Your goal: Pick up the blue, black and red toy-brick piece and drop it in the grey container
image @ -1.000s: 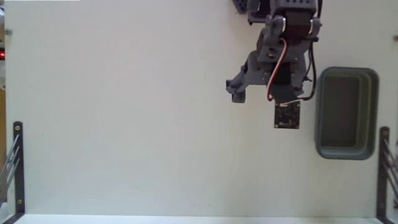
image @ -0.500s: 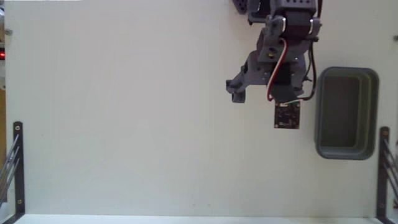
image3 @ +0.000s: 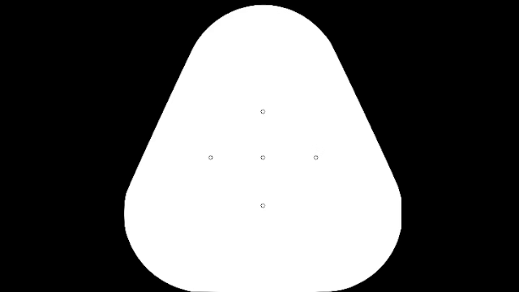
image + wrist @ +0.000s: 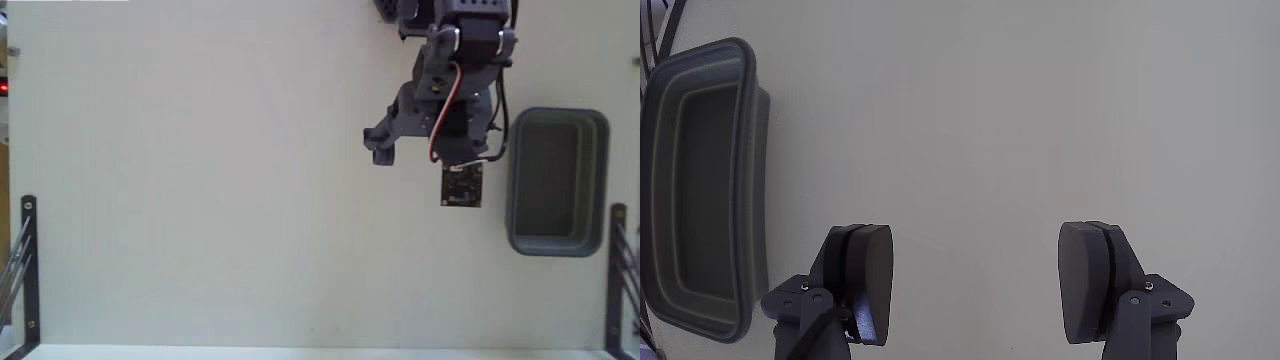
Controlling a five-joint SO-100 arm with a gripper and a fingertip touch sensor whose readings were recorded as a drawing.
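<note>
nothing moved since earlier frames; arm idle. gripper (image 4: 975, 285) fingers (image 4: 868, 278) spread wide, empty. toy-brick piece not visible in either view. grey container (image 4: 557, 182) beside arm, nothing visible inside. risk: blind search, grabbing circuit board (image 4: 461, 185) instead.

White table (image 4: 200, 180), plain and matte, filling most of the fixed view. Black metal brackets at lower left edge (image 4: 28, 265) and lower right edge (image 4: 617, 270). Small red light (image 4: 4, 89) at far left edge.
</note>
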